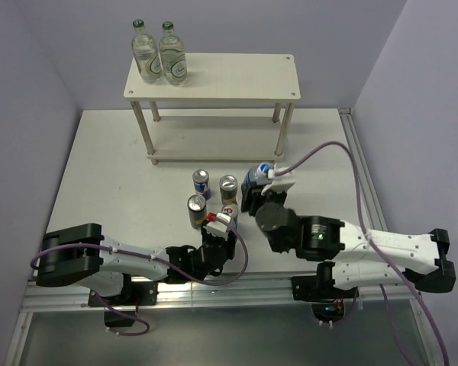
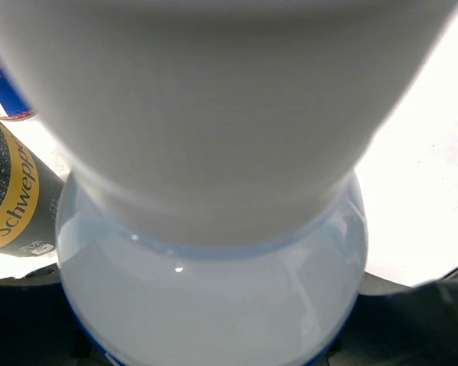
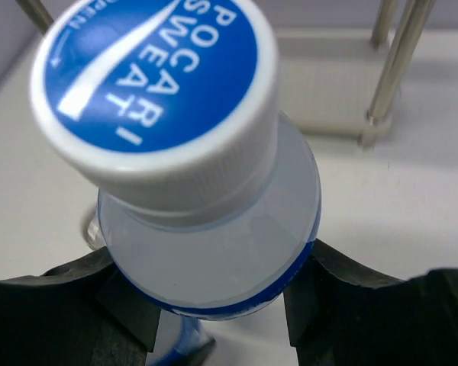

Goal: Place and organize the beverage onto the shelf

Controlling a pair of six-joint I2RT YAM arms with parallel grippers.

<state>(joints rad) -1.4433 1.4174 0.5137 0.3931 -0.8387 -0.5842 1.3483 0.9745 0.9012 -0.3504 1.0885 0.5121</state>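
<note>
Top view: shelf (image 1: 214, 76) stands at the far side of the table (image 1: 99, 152), with two green-capped glass bottles (image 1: 159, 53) on the left end of its top board. All the other beverage is in front of the shelf, none on it. Three cans and a bottle cluster there: blue-silver can (image 1: 201, 183), dark-gold can (image 1: 228, 187), second dark can (image 1: 196, 210), and a white-cap bottle (image 1: 228, 212) half hidden by the left gripper (image 1: 216, 235).

The right gripper (image 1: 253, 197) is in front of the shelf's right legs, on the Pocari bottle (image 1: 256, 175). Both the top view and the right wrist view show that grip. Dark fingers (image 3: 343, 305) press both sides of the bottle's shoulder, under the blue-printed cap, with a shelf leg (image 3: 393, 69) behind.

From the top the left grip is hidden. The left wrist view shows it clamped on the white-cap bottle (image 2: 214, 290), with a finger (image 2: 420, 320) at each side. The Schweppes label of the second dark can sits just left of it.
</note>
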